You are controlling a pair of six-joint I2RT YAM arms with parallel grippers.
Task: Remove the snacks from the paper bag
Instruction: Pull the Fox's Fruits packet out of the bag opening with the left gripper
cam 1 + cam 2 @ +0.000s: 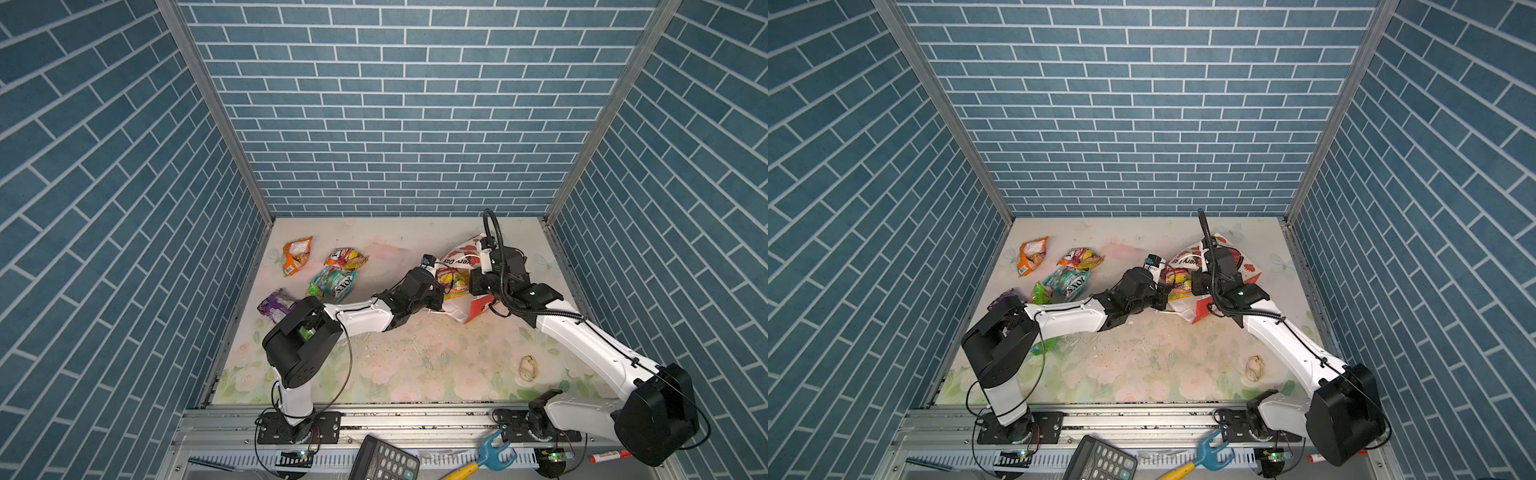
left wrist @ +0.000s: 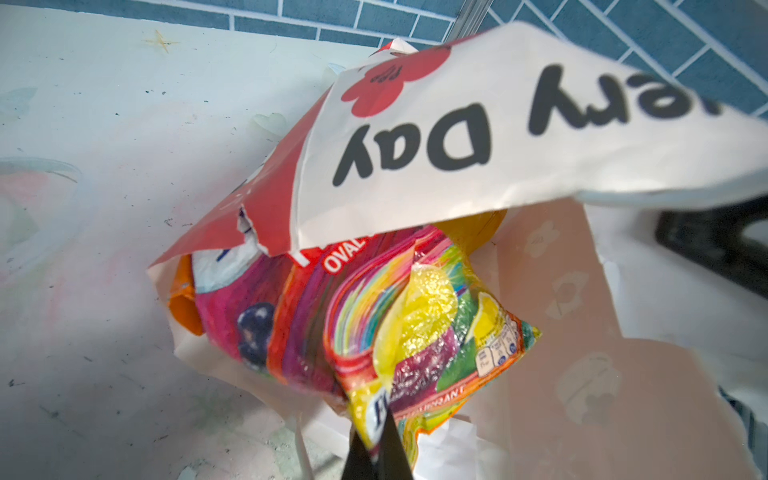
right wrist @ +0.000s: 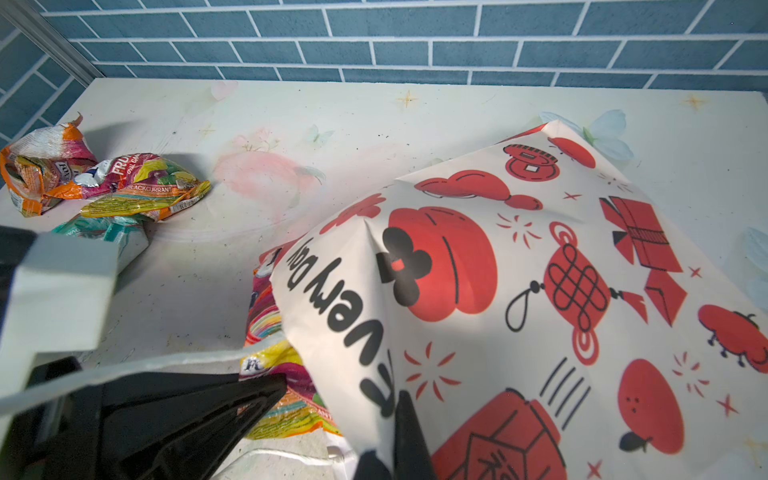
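Blue brick-pattern walls box in a pale floral tabletop [image 1: 415, 353]. Toward its left, well apart from the bag, four snacks lie out: an orange packet [image 1: 297, 254], a crumpled multicolour packet [image 1: 345, 258], a teal packet [image 1: 333, 283] and a purple packet [image 1: 276, 305]. A top view also catches a green packet [image 1: 1040, 293] beside the left elbow. Further right, the left gripper [image 2: 376, 451] reaches to the mouth of the paper bag [image 2: 498, 137], which lies on its side with the mouth facing left. Its jaws are clenched on the nearest corner of a rainbow packet [image 2: 415, 332]. That packet sits half in, half out of the mouth, its long axis running from the jaws into the bag. The way out therefore looks like a straight draw leftward, and the left arm is plainly the nearer one. On the right, the right gripper [image 3: 388, 440] pinches the edge of the bag's printed upper panel and holds it raised off the packet. Both top views show the mouth between the two wrists. Only the left wrist view looks inside, where another orange wrapper [image 2: 183, 303] sits behind the rainbow packet, so the bag probably isn't empty after this one. A pale seashell [image 1: 528, 368] lies near the right arm.
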